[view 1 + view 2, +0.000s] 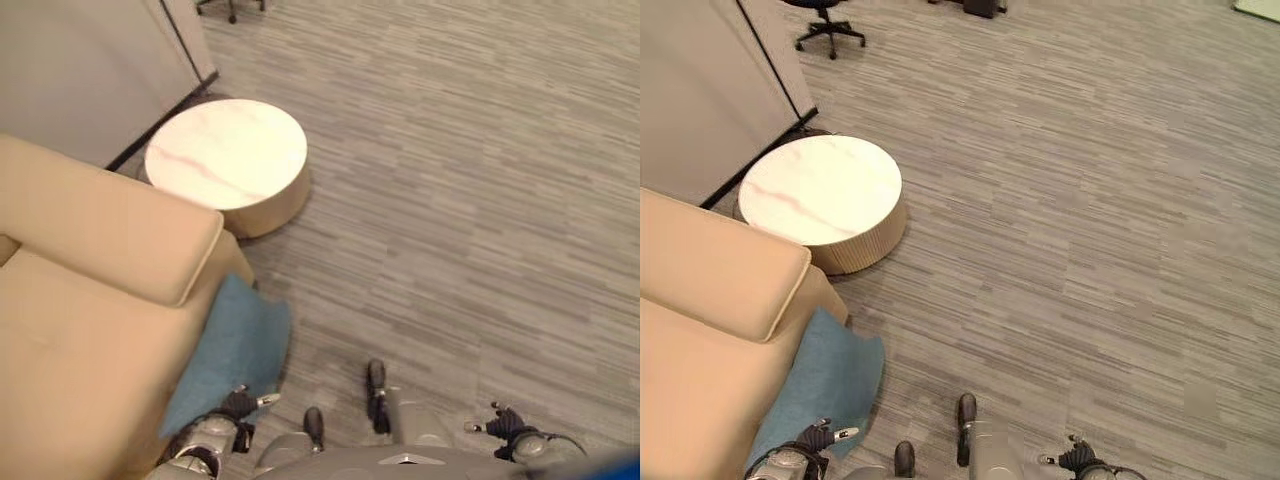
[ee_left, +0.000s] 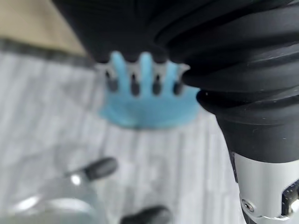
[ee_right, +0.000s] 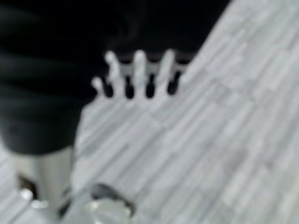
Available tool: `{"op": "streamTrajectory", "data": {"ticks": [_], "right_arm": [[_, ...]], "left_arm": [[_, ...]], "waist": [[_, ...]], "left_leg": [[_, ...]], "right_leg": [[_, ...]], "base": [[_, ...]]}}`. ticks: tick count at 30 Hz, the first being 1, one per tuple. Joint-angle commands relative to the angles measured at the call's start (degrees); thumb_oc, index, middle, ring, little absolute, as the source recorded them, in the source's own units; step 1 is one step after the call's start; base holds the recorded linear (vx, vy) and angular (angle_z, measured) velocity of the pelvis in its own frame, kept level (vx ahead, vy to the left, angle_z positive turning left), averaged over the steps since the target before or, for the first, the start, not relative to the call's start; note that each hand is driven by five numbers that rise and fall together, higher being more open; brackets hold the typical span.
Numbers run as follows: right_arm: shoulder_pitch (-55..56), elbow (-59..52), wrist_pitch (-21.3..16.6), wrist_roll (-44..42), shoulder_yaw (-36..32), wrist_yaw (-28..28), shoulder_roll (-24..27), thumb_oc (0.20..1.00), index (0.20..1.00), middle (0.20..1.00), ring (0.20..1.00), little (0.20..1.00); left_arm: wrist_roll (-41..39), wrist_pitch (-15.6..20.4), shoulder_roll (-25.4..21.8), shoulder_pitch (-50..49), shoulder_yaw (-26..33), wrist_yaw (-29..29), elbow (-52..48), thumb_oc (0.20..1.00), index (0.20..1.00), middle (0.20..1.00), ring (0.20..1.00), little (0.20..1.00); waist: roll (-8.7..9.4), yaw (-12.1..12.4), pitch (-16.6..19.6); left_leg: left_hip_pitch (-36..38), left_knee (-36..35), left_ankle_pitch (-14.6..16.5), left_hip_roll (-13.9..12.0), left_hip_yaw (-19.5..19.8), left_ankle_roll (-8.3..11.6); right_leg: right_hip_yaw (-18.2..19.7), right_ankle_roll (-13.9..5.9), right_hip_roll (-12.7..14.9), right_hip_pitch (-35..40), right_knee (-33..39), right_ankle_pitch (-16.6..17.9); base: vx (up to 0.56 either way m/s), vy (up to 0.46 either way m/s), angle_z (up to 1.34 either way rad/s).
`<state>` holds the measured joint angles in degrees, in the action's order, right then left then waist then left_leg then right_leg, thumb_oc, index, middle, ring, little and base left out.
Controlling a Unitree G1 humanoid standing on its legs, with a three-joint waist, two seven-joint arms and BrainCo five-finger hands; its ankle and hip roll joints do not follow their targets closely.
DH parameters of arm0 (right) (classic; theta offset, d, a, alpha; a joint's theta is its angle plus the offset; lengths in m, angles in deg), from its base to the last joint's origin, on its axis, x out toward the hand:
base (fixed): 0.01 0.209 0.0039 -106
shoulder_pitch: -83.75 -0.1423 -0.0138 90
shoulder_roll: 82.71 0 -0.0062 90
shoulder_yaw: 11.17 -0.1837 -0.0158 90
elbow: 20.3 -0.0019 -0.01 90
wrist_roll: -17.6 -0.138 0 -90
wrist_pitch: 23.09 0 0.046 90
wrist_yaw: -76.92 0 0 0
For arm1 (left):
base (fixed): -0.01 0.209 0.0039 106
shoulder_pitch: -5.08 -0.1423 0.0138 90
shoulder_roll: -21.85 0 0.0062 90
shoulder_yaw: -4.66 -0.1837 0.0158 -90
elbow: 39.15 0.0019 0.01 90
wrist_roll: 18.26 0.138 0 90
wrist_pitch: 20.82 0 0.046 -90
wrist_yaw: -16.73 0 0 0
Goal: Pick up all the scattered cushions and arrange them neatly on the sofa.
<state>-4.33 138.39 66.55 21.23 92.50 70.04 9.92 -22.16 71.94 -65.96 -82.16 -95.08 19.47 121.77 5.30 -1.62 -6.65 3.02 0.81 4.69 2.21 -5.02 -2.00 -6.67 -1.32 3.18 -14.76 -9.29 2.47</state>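
Nearest the camera, at the lower edge of the head views, the left robot hand point(image 1: 238, 405) hangs low beside the sofa, over the near end of the blue cushion. Its wrist view shows its fingers point(image 2: 134, 80) straight and spread, grasping nothing, with the cushion's blue past them. The right robot hand point(image 1: 503, 420) hangs at the robot's right side above bare carpet, well apart from any cushion; its fingers point(image 3: 140, 70) are likewise straight and relaxed, empty.

The grey carpet floor point(image 1: 470, 200), patterned in short woven stripes, takes up most of the room. A beige sofa point(image 1: 70, 330) fills the left side, with a padded armrest point(image 1: 110, 235) along its right edge. A pale partition wall point(image 1: 90, 70) stands behind it.

A round low table with a white marbled tabletop point(image 1: 226, 155) and a ribbed beige side stands on the floor just past the sofa's armrest. The blue cushion point(image 1: 232, 350) lies on the floor, leaning up against the sofa's side below the armrest. At the far edge of the room, the wheeled base of an office chair point(image 1: 828, 30) shows.

No writing can be read.
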Motion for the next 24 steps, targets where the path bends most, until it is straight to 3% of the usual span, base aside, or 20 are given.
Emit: {"op": "streamTrajectory", "data": {"ticks": [1,12,18,21,24], "right_arm": [[-2.1,0.9,-0.1,-1.0,-1.0,-0.7,2.3,1.0,1.0,1.0,1.0,1.0],[-1.3,0.3,-0.8,-1.1,-0.2,-0.6,1.5,1.0,1.0,1.0,1.0,1.0],[-1.7,-1.1,-1.3,-1.6,0.2,-0.8,1.3,1.0,1.0,1.0,1.0,1.0],[-1.8,-0.8,-1.5,-1.7,0.1,-1.1,1.4,1.0,1.0,1.0,1.0,1.0],[-1.8,-0.5,-1.4,-2.0,-0.5,-1.3,1.7,1.0,1.0,1.0,1.0,1.0]], "left_arm": [[-0.2,0.4,-1.3,-0.4,0.5,-0.1,1.0,1.0,1.0,1.0,1.0,1.0],[0.9,-0.1,-1.8,-1.9,1.0,-0.1,2.0,1.0,1.0,1.0,1.0,1.0],[-0.6,0.2,-1.8,-1.6,1.1,0.0,1.8,1.0,1.0,1.0,1.0,1.0],[-0.6,0.2,-1.3,-0.8,0.3,0.2,1.7,1.0,1.0,1.0,1.0,1.0],[-0.6,0.2,-1.0,-0.3,0.0,0.0,1.6,1.0,1.0,1.0,1.0,1.0]], "waist": [[1.19,0.0,-0.2],[1.05,0.5,0.8],[0.36,1.1,0.2],[0.02,0.6,0.0],[-0.38,-0.4,-0.5]], "left_leg": [[-7.3,8.0,1.3,0.4,-2.2,3.14],[-5.4,6.3,0.9,0.1,0.0,3.39],[-6.6,4.6,-0.9,-0.2,3.6,3.91],[-7.9,3.8,-2.1,-0.2,4.5,4.31],[-9.0,4.6,-2.2,-1.2,0.7,4.5]], "right_leg": [[-0.1,-6.28,0.3,9.3,7.0,-3.1],[-2.0,-4.77,-0.7,12.2,6.2,-5.1],[-1.0,-4.09,-1.5,11.3,5.1,-6.6],[-3.5,-3.86,-1.2,11.3,6.0,-6.9],[-7.2,-3.85,-0.1,12.2,7.3,-7.1]], "base": [[-0.01,-0.039,0.11],[0.02,-0.041,0.32],[-0.05,-0.062,0.28],[-0.01,-0.055,0.59],[0.0,-0.002,1.49]]}}
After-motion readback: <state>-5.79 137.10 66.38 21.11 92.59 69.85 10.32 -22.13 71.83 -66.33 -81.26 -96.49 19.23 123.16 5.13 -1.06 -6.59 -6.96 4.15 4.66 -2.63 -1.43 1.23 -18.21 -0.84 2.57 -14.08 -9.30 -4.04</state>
